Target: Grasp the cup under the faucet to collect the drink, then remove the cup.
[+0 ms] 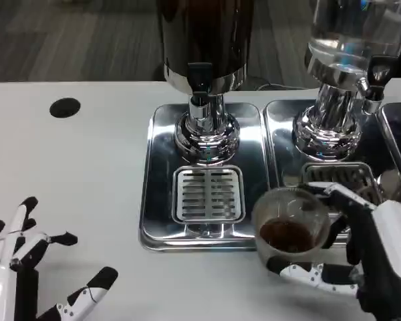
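From the head view, two drink dispensers stand at the back of the white counter point(87, 167), each on its own shiny metal tray: the dark dispenser point(204, 40) on the left tray point(157, 200), and the clear dispenser point(351, 40) on the right tray point(281, 134). Both dispensers are cut off by the top edge, so their upper parts cannot be seen. There is one cup point(291, 224), clear plastic, with a little dark drink in the bottom. It is held up over the counter, just in front of the front left corner of the right tray, off the slotted drip grate point(208, 194) and away from the faucet point(200, 83). The right robot hand point(361, 251) wraps its fingers around the cup. The left robot hand point(33, 267) hovers above the counter, fingers spread, holding nothing. One black round hole point(65, 108) marks the counter far left.
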Robot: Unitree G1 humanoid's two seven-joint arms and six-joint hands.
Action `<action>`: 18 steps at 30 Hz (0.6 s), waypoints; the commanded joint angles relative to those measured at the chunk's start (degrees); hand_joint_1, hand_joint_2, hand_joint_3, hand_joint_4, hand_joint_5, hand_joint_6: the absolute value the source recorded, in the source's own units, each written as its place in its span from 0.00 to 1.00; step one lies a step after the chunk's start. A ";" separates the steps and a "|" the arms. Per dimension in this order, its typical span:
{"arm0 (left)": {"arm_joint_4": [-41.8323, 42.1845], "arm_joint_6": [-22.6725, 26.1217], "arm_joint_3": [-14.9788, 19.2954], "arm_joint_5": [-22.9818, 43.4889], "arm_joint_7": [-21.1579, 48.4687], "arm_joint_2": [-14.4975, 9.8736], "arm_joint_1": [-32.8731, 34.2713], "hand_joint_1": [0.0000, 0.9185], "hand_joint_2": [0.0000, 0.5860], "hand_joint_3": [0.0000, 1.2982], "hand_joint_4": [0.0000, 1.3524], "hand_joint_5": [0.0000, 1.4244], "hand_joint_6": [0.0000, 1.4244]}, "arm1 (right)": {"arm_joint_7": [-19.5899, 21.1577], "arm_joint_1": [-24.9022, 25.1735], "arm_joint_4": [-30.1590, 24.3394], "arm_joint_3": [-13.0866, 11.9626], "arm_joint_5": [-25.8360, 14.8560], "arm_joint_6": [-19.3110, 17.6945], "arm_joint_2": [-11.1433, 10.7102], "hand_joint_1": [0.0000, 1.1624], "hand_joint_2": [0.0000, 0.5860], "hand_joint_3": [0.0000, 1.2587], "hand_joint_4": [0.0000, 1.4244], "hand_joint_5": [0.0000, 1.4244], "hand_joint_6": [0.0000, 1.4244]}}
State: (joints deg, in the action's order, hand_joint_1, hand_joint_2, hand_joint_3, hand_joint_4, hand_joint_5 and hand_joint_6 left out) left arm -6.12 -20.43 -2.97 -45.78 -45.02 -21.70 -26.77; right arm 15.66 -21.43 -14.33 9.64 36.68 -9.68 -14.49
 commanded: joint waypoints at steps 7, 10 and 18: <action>-0.12 0.30 -0.42 -0.82 -0.24 -0.41 0.20 0.00 0.14 0.43 0.04 0.16 0.07 | 0.08 -2.39 -1.74 -1.91 -1.37 -3.39 -0.31 0.76 0.24 0.49 0.52 0.59 0.86; -0.18 0.30 -0.47 -0.86 -0.34 -0.41 0.11 0.00 0.14 0.43 0.04 0.16 0.07 | 0.09 -2.88 -1.01 -1.62 -1.10 -3.85 -0.38 0.76 0.25 0.49 0.52 0.59 0.86; -0.55 0.17 -0.40 -0.69 -0.46 -0.48 0.03 0.00 0.14 0.43 0.04 0.16 0.07 | 0.34 -3.32 1.68 -0.09 -0.08 -4.68 -0.18 0.76 0.25 0.49 0.52 0.59 0.85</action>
State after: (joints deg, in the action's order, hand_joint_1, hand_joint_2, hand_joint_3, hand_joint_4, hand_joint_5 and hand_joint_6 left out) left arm -6.18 -20.37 -3.25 -45.81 -45.03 -21.70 -26.58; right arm 15.20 -25.10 -12.98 9.49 36.85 -12.22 -14.62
